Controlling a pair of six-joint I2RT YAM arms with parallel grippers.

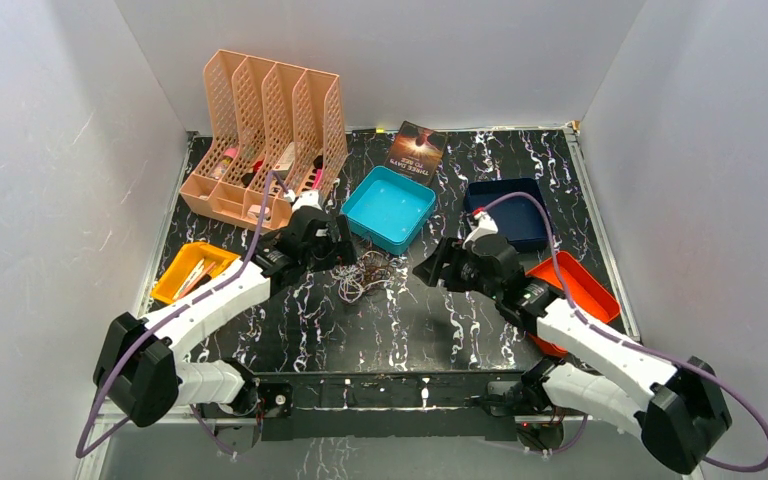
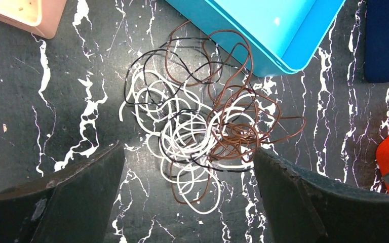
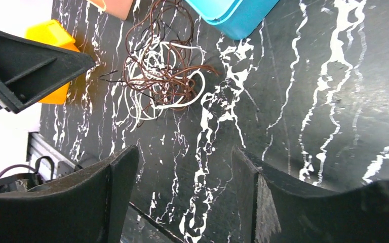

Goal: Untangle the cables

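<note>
A tangle of thin white, brown and black cables (image 1: 363, 274) lies on the black marble table, just in front of the teal tray. My left gripper (image 1: 332, 250) hovers right over it; in the left wrist view the tangle (image 2: 202, 126) lies just ahead of the open, empty gripper (image 2: 190, 174). My right gripper (image 1: 430, 270) is to the right of the tangle, apart from it. In the right wrist view the cables (image 3: 159, 76) lie ahead and to the left of the open, empty gripper (image 3: 185, 172).
A teal tray (image 1: 390, 207) sits just behind the tangle. A pink file organiser (image 1: 265, 135) stands back left, a yellow tray (image 1: 192, 270) left, a navy tray (image 1: 510, 210) and an orange tray (image 1: 575, 285) right. A book (image 1: 417, 150) lies at the back.
</note>
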